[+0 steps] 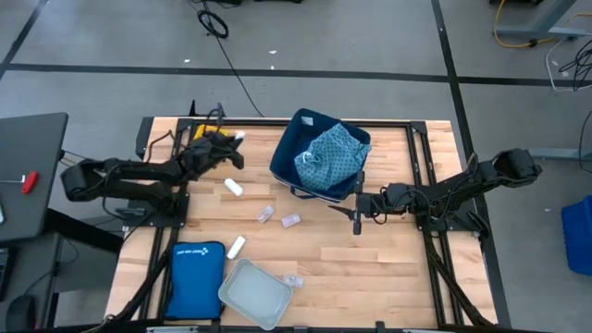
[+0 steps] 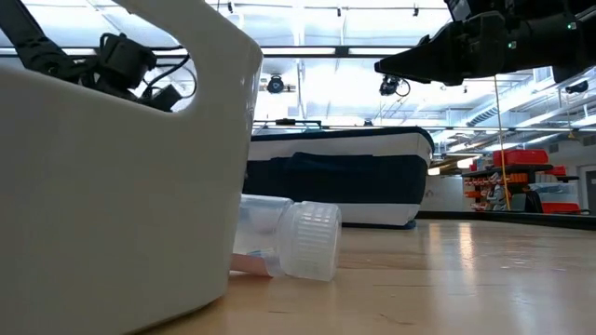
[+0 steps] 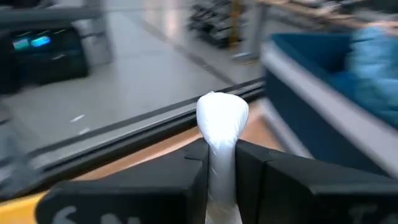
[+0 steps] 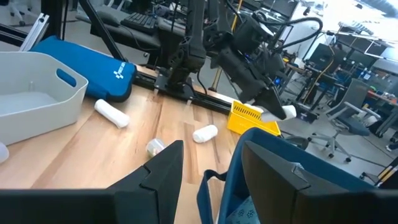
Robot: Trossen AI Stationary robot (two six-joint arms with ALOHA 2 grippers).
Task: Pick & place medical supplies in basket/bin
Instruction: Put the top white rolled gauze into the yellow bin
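My left gripper [image 1: 231, 141] hovers at the table's far left, beside the small yellow bin [image 1: 198, 130], and is shut on a white vial [image 3: 222, 115]. The navy bin [image 1: 289, 148] stands far centre with the teal patterned cloth [image 1: 331, 157] heaped in it. My right gripper [image 1: 356, 220] is open and hangs by the bin's near right corner; the bin's rim [image 4: 219, 180] shows between its fingers. Loose vials [image 1: 233, 187] [image 1: 265, 215] [image 1: 290, 221] [image 1: 237, 246] lie on the wood. The grey tray [image 1: 257, 296] sits near the near edge. No dark blue bundle shows. My left gripper pinches the white vial between its two fingers [image 3: 252, 171], which close on its lower length [image 3: 221, 165]. The rounded end [image 3: 222, 112] sticks out past the fingertips. The vial is lifted clear of the table, beside the yellow bin [image 4: 250, 118].
A flat blue zip pouch [image 1: 196, 277] lies at the near left beside the tray. One more vial [image 1: 294, 279] lies on its side against the tray's right wall [image 2: 186, 186]. Bare wood stretches across the table's middle and near right.
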